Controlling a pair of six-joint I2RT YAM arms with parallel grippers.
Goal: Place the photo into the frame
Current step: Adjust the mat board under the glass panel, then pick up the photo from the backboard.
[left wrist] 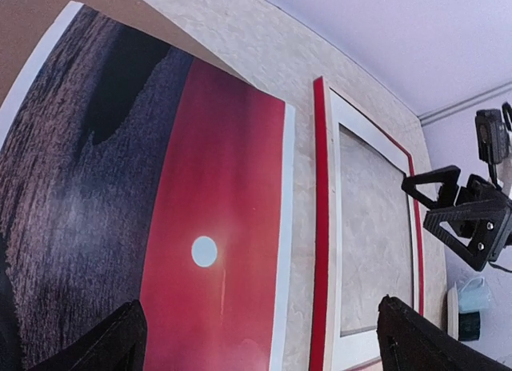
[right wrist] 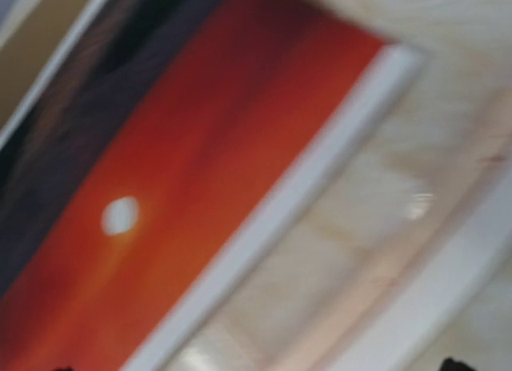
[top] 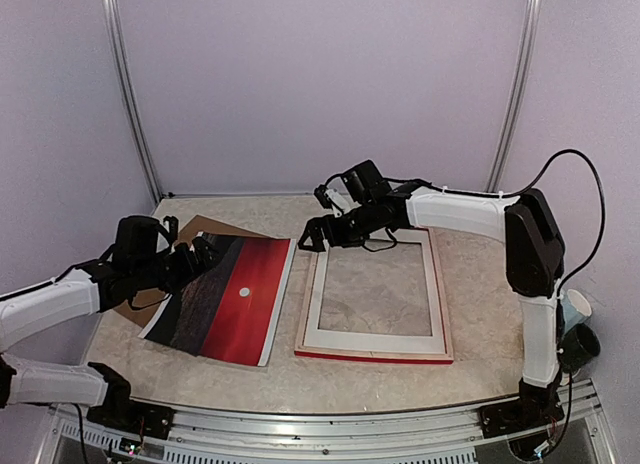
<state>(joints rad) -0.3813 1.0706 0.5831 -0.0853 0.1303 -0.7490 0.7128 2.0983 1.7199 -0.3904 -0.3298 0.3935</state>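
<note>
- Left gripper fingers (left wrist: pixel 112 343) fill the lower corners of the left wrist view, spread wide, with nothing between them.
- Left gripper (top: pixel 207 252) hovers to the left of the frame (top: pixel 375 355), over the far left part of the photo (top: pixel 235 294). Contact with the print cannot be confirmed.
- Photo lies picture side up on the table (top: pixel 200 374), just left of the frame and outside it. It is turned slightly askew to the frame's left side, with a narrow strip of table between them.
- Red sky and white sun face the frame; the dark sea lies on the side away from it.
- Brown backing board (top: pixel 205 227) lies partly under the photo's far left corner, on the side farthest from the frame.
- Frame lies flat, red showing along its near edge. A white mat (top: pixel 370 339) sits inside it, and table surface shows through the opening.
- Right gripper (top: pixel 312 236) hangs at the frame's far left corner, jaws wide apart and empty.
- Right wrist view is blurred, but the photo's red area, its white border and the table are legible.
</note>
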